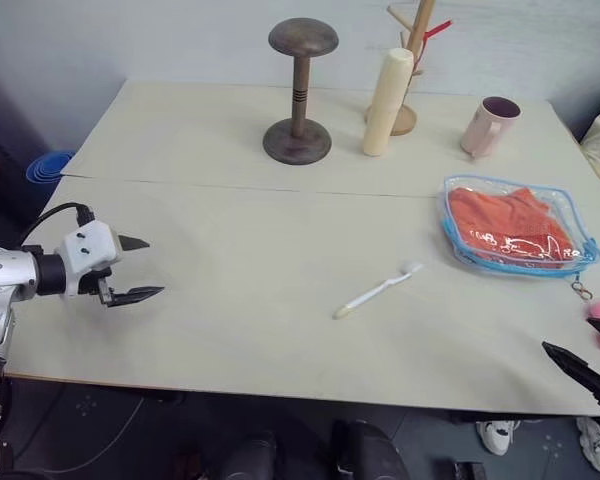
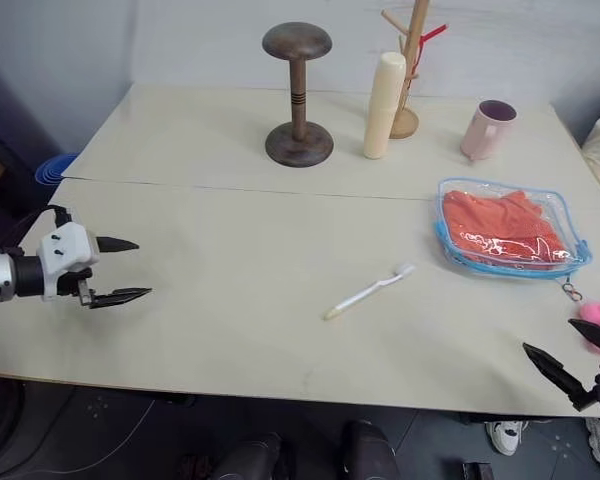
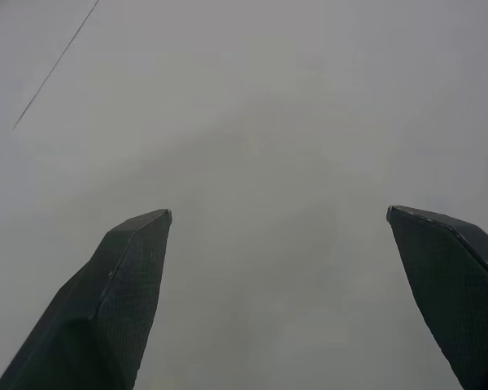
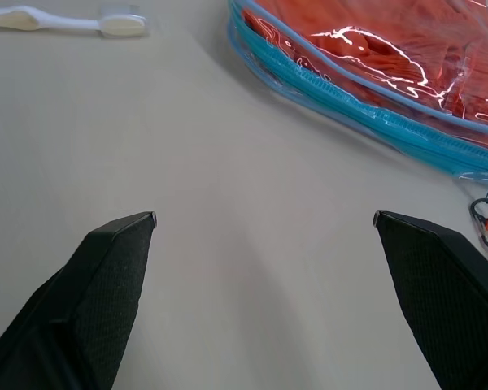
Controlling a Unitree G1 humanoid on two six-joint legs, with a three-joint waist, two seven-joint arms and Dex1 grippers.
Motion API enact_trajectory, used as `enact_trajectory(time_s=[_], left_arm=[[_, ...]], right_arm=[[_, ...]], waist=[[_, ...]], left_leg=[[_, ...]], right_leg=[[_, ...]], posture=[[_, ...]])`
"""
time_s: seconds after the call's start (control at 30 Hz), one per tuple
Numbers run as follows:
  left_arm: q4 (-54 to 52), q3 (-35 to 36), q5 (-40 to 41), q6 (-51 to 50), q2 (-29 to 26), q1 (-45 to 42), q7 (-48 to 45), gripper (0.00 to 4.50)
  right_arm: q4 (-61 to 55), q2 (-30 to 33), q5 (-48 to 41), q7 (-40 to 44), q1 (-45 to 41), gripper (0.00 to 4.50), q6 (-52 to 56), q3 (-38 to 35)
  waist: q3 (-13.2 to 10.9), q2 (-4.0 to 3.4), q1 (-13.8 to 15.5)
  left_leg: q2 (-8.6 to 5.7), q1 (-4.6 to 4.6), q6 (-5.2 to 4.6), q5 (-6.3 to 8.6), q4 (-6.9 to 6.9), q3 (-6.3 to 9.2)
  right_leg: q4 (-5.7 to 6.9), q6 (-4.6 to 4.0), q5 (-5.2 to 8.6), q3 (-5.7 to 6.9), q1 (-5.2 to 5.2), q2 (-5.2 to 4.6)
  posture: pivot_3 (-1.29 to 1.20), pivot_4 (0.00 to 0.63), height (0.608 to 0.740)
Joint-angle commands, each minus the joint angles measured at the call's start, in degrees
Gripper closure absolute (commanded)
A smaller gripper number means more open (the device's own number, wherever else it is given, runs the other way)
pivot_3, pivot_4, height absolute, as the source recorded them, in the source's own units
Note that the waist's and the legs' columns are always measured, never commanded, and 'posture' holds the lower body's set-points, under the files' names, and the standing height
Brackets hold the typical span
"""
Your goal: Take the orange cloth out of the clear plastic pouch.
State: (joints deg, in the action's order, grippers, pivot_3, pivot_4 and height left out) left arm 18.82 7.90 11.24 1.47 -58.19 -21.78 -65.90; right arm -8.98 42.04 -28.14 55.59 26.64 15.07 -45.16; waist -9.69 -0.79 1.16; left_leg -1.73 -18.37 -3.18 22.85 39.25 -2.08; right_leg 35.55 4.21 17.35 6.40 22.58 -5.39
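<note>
The bright orange cloth (image 1: 508, 225) was still sealed inside the clear, blue-edged plastic pouch (image 1: 460, 200) near the table's (image 1: 230, 330) right edge. Both grippers, left (image 1: 138, 268) and right (image 2: 570, 355), were held wide open and empty. An approach to the pouch seemed due next.

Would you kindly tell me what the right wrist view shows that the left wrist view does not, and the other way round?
Right wrist view: the clear plastic pouch with the orange cloth inside, its metal ring pull, the white toothbrush, and the open right gripper. Left wrist view: the open left gripper above bare tabletop, with a thin seam line. Both share the pale table and two spread black fingers holding nothing.
</note>
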Motion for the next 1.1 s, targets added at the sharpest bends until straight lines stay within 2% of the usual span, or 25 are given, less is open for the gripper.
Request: enact_trajectory(time_s=[0.03, 0.63, 0.73, 0.87, 1.0, 1.1], left_arm=[[0.29, -0.02, -0.69, 2.15, -0.34, -1.19, -0.41, 0.03], [-3.01, -2.01, 0.98, -6.83, 1.29, -2.11, -1.08, 0.03], [-4.39, -2.77, 1.89, -10.22, 3.62, -4.29, -0.69, 0.03], [-12.38, -5.11, 6.35, -22.53, 9.13, -8.46, 0.73, 0.03], [-19.56, -9.85, 8.72, -35.74, 15.49, -14.48, 4.15, 0.03], [-21.79, -16.96, 7.69, -43.25, 21.59, -20.67, 6.08, 0.03]], right_arm=[[-0.97, -0.89, -0.42, -0.35, 1.07, 0.00, -0.89, -0.71], [-5.10, -2.83, -3.12, -2.61, 1.90, 0.00, 2.21, -0.40], [-7.08, -2.80, -4.61, -3.32, 1.52, 0.00, 3.68, -0.79], [-15.63, -3.84, -8.04, -4.45, 3.46, 0.00, 6.20, -1.00], [-25.31, -5.07, -10.16, -8.33, 4.51, 0.00, 8.71, -0.32], [-33.25, -5.84, -12.75, -11.13, 5.87, 0.00, 10.83, 0.28]], waist=[[0.00, 0.00, 0.00], [-0.01, -0.02, -0.05], [-0.01, -0.02, 0.05], [-0.01, -0.02, 0.37], [-0.03, 0.01, 0.35], [-0.03, 0.01, 0.37]], left_leg=[[0.00, 0.00, 0.00, 0.00, 0.00, 0.00], [0.00, 0.03, 0.05, -0.01, 0.00, -0.02], [0.00, 0.03, 0.05, -0.01, 0.01, -0.02], [0.00, 0.01, 0.05, -0.01, 0.01, 0.00], [-0.01, -0.05, 0.04, -0.01, 0.09, 0.03], [-0.02, -0.06, 0.05, -0.01, 0.15, 0.03]], right_leg=[[0.00, 0.00, 0.00, 0.00, 0.00, 0.00], [0.01, 0.00, 0.00, -0.04, -0.01, 0.02], [0.01, 0.00, 0.00, -0.04, -0.02, 0.02], [0.02, 0.01, 0.00, -0.03, -0.02, 0.03], [0.02, 0.04, -0.02, -0.03, -0.03, 0.05], [0.02, 0.12, 0.00, -0.05, -0.04, 0.08]], posture=[[0.00, 0.150, 0.740], [0.00, 0.150, 0.740], [0.00, 0.150, 0.740], [0.00, 0.150, 0.740], [0.00, 0.150, 0.740], [0.00, 0.150, 0.740]])
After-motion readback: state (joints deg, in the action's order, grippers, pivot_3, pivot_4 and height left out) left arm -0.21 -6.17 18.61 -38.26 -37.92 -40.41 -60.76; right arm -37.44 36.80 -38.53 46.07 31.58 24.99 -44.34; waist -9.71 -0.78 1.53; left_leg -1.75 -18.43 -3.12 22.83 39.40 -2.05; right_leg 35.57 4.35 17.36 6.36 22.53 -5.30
